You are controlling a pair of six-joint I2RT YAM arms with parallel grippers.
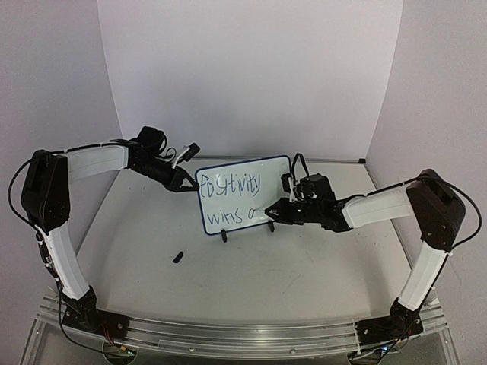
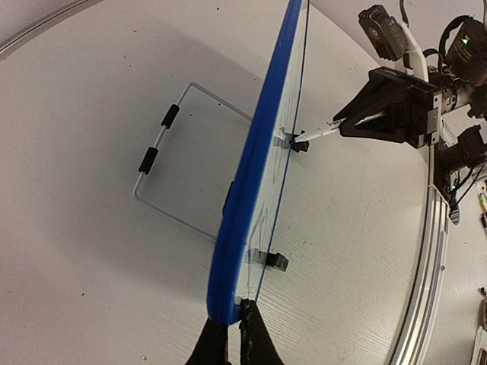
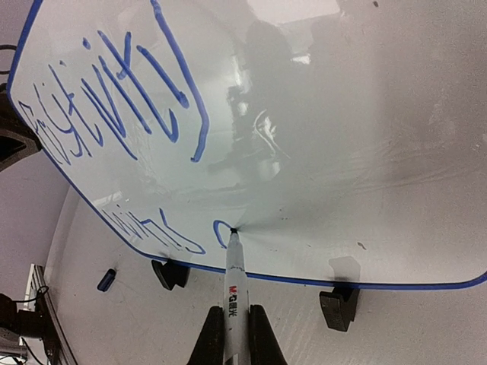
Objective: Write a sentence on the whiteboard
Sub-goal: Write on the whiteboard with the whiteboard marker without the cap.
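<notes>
- A pale, speckled counter (image 1: 152, 251) sits inside a plain white three-sided backdrop, with a metal rail (image 1: 243, 334) along the near edge where both arms are bolted.
- The small white whiteboard with a thin blue frame (image 1: 266, 171) stands nearly upright between the two grippers, on two black clip feet (image 3: 338, 304).
- The left gripper (image 1: 185, 185) is pressed together on the board's blue edge. I take this as bracing, so the board does not slide or tip back under the pen.
- The right gripper (image 3: 236, 334) pinches a white-barrelled marker (image 3: 234, 274) that points straight ahead of its fingers. The tip touches the board low down, just above the bottom frame.
- The blue handwritten sentence (image 1: 228, 186) lies ahead and to the left of that tip. "Positivity" is on top and "wins" is below, with one round letter begun right at the tip, so the last word looks unfinished.
- Bare board lies to the right of the tip, so there is room to go on.
- A thin wire stand with black sleeves (image 2: 163, 163) lies flat behind the board, away from both grippers.
- A small dark piece, probably the marker's cap (image 1: 177, 257), lies on the counter nearer the arm bases than the left gripper, out of the way.
- Nothing blocks the pen. The risk I see is the board shifting on its feet.
</notes>
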